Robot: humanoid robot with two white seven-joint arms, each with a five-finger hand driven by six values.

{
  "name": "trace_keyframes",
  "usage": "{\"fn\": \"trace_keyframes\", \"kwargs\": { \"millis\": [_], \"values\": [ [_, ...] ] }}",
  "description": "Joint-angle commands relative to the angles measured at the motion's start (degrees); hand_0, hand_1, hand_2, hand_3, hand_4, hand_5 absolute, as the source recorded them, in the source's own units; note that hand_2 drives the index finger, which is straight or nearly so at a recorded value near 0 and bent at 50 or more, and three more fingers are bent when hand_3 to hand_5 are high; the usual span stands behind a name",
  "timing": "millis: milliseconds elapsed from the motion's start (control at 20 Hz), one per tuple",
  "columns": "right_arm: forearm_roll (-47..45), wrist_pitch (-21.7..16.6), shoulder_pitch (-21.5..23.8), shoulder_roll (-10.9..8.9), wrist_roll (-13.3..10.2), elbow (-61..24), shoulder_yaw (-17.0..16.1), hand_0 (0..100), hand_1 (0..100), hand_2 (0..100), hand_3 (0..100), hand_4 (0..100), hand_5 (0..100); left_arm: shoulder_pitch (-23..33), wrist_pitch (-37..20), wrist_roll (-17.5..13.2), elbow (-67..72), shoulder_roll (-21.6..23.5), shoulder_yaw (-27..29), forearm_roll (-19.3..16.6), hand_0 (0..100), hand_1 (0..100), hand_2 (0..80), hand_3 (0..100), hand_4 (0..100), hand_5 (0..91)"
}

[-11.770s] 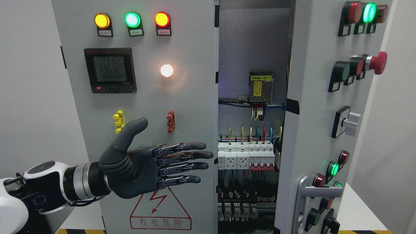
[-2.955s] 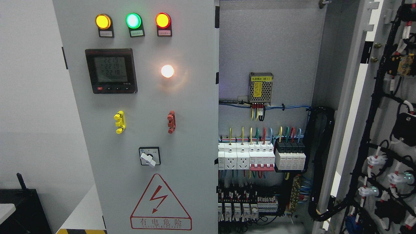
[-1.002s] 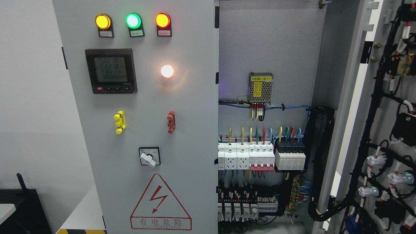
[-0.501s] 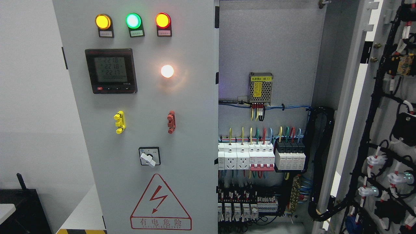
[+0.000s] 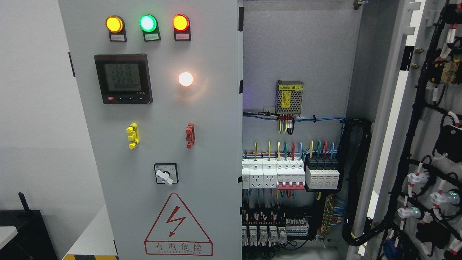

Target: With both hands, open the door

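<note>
Neither hand shows anywhere in the head view, so whether the fingers are apart or together cannot be told, and no arm comes in from either lower corner.

At the far left, a dark box sits low against the pale wall. Next comes the left door of the grey cabinet, closed and facing the camera. It carries three lamps in amber, green and red along the top, a meter with a lit screen below them, a glowing white lamp, a yellow clip, a red clip, a small rotary switch and a red warning triangle.

Right of its edge the cabinet stands exposed: a power supply, a row of breakers and coloured wires. At the far right the right door is swung wide, its wired inner face turned toward the camera, its long axis upright.

By my reading the right door is done. If the left door is wanted too, its free upright edge lies by the middle gap; which hand is nearer cannot be judged
</note>
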Motion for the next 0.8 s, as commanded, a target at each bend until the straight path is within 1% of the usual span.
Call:
{"fn": "trace_keyframes", "kwargs": {
  "millis": [0,50,200,301,351,501,651,751],
  "values": [
    [0.21,-0.07,7.28,-3.66,0.04,-23.62,-1.07,38,0,0,0,0,0,-0.85,0.18,1.07,0.22,-2.03,-6.19,6.6,0,0,0.0,0,0,0.0],
    [0.29,-0.07,8.87,-4.1,0.04,-26.7,-0.98,38,0,0,0,0,0,-0.85,0.27,1.07,0.14,-2.03,-7.24,7.31,0,0,0.0,0,0,0.0],
    [0.38,-0.33,13.88,-4.46,0.04,-35.05,-0.8,38,0,0,0,0,0,-1.47,0.8,0.98,-0.21,-2.03,-9.71,8.01,0,0,0.0,0,0,0.0],
    [0.47,-1.55,17.83,-5.94,-0.05,-40.67,-0.36,38,0,0,0,0,0,-1.56,0.71,0.72,-0.57,-2.12,-11.47,9.59,0,0,0.0,0,0,0.0],
    [0.47,-2.17,19.76,-6.3,-0.05,-43.31,-0.27,38,0,0,0,0,0,-1.56,0.71,0.72,-0.65,-2.12,-11.91,9.77,0,0,0.0,0,0,0.0],
    [0.3,-2.53,23.99,-6.65,0.04,-50.88,-0.36,38,0,0,0,0,0,-1.65,0.71,1.07,-0.66,-2.12,-12.44,9.86,0,0,0.0,0,0,0.0],
    [0.38,-4.28,28.55,-6.92,0.04,-58.34,-0.27,38,0,0,0,0,0,-1.65,0.36,0.72,-0.74,-2.21,-12.44,10.04,0,0,0.0,0,0,0.0],
    [0.38,-4.55,32.33,-7.01,0.13,-63.97,0.6,38,0,0,0,0,0,-1.65,-0.08,0.63,-1.35,-2.21,-12.44,11.96,0,0,0.0,0,0,0.0]
  ]
}}
